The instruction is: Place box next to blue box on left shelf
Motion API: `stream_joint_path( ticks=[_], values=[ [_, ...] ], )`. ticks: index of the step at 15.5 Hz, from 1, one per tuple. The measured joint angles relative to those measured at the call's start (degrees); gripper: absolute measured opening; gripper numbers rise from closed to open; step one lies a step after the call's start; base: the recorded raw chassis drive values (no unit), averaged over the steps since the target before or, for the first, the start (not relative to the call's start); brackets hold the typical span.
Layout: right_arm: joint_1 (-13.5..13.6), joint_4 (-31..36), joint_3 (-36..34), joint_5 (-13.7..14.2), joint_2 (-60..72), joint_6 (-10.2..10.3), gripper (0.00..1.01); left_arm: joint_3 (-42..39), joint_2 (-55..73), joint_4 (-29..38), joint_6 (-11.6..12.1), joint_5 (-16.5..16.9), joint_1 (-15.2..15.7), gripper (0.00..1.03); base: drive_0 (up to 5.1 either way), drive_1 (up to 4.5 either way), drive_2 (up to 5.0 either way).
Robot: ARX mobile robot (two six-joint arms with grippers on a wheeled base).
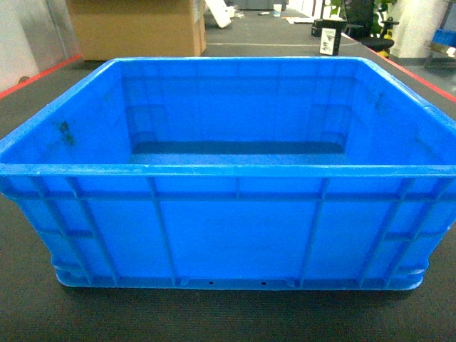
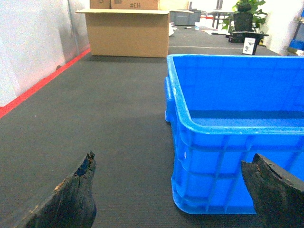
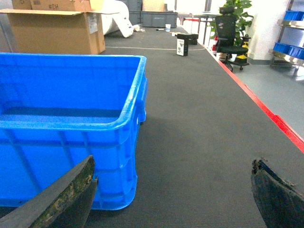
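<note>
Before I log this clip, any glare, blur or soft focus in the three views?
Head view: the crate is sharp, with a pale sheen along its near rim. Left wrist view: the white wall is washed out, and the left claw fingertips are dark and soft. Right wrist view: bright background, right claw tips blurred.

Left end effector (image 2: 173, 190): wide open, both fingers low in the wrist view, tips dark and worn; left fingertip (image 2: 78, 190) chipped w/ a blue fleck, right one at frame edge. Right end effector (image 3: 173, 192): also spread wide, pads rough and scuffed, left pad (image 3: 71, 194) greenish-brown. Neither grips anything. Arms not seen in head view.
</note>
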Motion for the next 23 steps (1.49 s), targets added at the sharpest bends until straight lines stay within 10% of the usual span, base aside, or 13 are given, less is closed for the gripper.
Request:
stream_joint_path(
  ticks=[9, 11, 12, 17, 23],
  values=[
    [0.02, -0.26, 0.02, 0.22, 0.04, 0.07, 0.98, 0.0, 0.02, -0.17, 0.0, -0.11, 0.0, 0.98, 0.0, 0.0, 0.0],
    [6.32, -9.66, 4.55, 14.62, 9.84, 5.25, 0.98, 2.56, 7.61, -4.76, -0.2, -6.32, -3.32, 0.98, 0.0, 0.0, 0.0],
    [5.99, -7.54, 4.81, 17.03, 12.31, 6.78, 0.98, 3.45, 11.54, -1.62, -0.94, -7.96, -5.05, 0.98, 0.0, 0.0, 0.0],
    [-1.01, 11.65, 21.46, 8.04, 42.16, 6.71, 0.98, 20.68, 41.33, 18.18, -0.13, -11.04, -8.04, 0.98, 0.0, 0.0, 0.0],
    [3.15, 9.68, 51.91, -0.04, 84.39, 7.5, 0.98, 46.51, 81.7, 18.95, 3.13, -16.76, -9.4, 0.98, 0.0, 0.0, 0.0]
  ],
)
